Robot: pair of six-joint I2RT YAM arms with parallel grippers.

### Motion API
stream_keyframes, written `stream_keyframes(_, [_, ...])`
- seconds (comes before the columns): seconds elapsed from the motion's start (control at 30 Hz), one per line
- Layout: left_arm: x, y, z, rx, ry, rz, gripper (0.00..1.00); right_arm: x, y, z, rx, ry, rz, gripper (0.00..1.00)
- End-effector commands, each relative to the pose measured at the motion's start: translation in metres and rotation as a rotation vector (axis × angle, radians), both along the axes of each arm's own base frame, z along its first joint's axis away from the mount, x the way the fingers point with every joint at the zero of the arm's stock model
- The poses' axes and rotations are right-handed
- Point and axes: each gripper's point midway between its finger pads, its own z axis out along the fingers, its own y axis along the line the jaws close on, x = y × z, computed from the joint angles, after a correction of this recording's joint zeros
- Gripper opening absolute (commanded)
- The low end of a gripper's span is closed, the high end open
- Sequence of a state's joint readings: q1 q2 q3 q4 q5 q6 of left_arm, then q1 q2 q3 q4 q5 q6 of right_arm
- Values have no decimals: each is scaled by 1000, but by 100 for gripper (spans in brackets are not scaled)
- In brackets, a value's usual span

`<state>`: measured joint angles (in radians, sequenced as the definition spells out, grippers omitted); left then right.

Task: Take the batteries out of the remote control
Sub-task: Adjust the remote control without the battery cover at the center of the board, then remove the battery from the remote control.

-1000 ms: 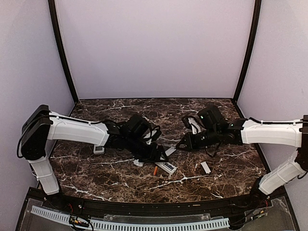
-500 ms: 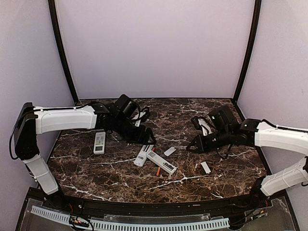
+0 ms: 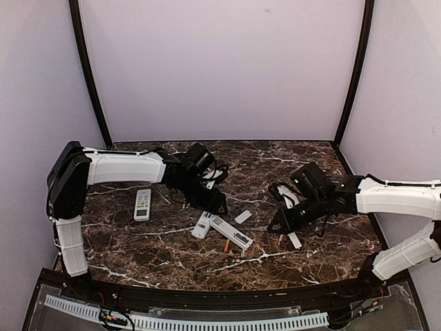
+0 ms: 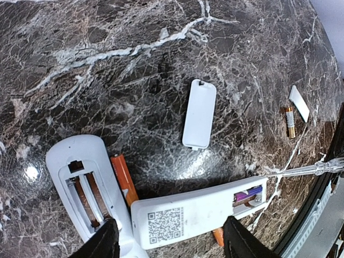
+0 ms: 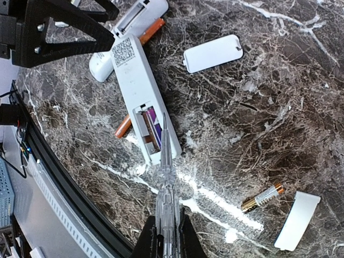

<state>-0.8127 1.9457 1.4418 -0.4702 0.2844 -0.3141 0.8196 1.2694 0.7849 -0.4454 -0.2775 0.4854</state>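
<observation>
Viewing from above, layout: the left gripper (image 3: 218, 205) hangs over the middle of the table (image 3: 324, 165), just beyond two white remotes whose ends meet. The right gripper (image 3: 277, 223) comes in from the right, near them but apart from the left one.
Remotes: the QR-labelled remote (image 3: 232, 233) and the emptied remote (image 3: 202, 224) lie in a shallow V. A third remote (image 3: 142, 204) lies buttons-up, well apart at left.
Left wrist view, left gripper's claw: the fingers (image 4: 105, 243) stand wide, straddling the spot where the two remotes overlap. Nothing seems clamped.
Loaded battery (image 4: 248, 193): purple-wrapped, seated in the open bay at the QR-labelled remote's far end.
Loose batteries: an orange battery (image 4: 124, 177) lies touching both remotes. A gold-ended battery (image 4: 290, 122) lies alone beside a small cover plate (image 4: 299, 103). A larger cover plate (image 4: 199, 113) sits between.
Right wrist view, right gripper's claw: the jaws are closed on a clear pry tool (image 5: 167, 185), its tip over the bay's edge, beside the loaded battery.
Long axis: the loaded battery runs lengthwise with its remote, slanting from upper left to lower right in this view, its near end toward the tool.
Positive end: cannot tell.
Risk, slip: the tip could skid off the rounded cell and jab the bay's contacts.
Risk, shove: with the remote unclamped, levering may slide it instead of lifting the cell.
Risk, escape: a freed cell may roll toward the table's near edge.
</observation>
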Motion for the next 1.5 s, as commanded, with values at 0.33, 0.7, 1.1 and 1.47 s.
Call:
stream_keyframes(0.33, [-2, 14, -28, 79, 21, -15, 53, -5, 10, -5, -66, -6, 110, 0])
stream_keyframes(0.7, [-11, 14, -33, 72, 70, -27, 49, -11, 8, 4, -59, -1, 104, 0])
stream_keyframes(1.1, [-19, 4, -29, 6, 108, -65, 50, -16, 3, -2, -70, 15, 91, 0])
stream_keyframes(1.47, [-23, 2, -36, 1, 130, -83, 47, -19, 3, -18, -110, 59, 105, 0])
